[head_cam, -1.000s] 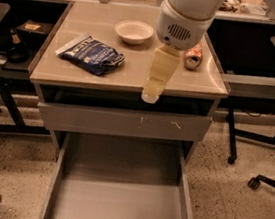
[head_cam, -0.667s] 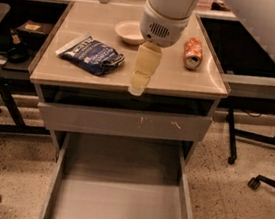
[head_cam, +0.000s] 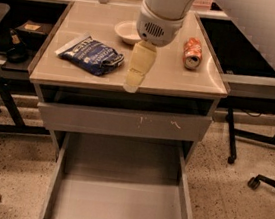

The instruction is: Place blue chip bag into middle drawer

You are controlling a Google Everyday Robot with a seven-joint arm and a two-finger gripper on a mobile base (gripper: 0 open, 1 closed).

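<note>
Lying flat on the tan tabletop (head_cam: 181, 84), the blue chip bag (head_cam: 90, 55) sits at ten o'clock from the gripper (head_cam: 132, 80), near it but apart. The gripper hangs over the table's front edge with nothing in it; whether it is open or closed cannot be told. A white bowl (head_cam: 126, 31) lies at twelve o'clock from it and an orange soda can (head_cam: 192, 53) at two o'clock. At six o'clock, the middle drawer (head_cam: 115, 202) stands pulled out above a speckled floor (head_cam: 226, 204).

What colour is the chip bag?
Chip bag: navy, white lettering, camera view; gripper hovers beside it.
</note>
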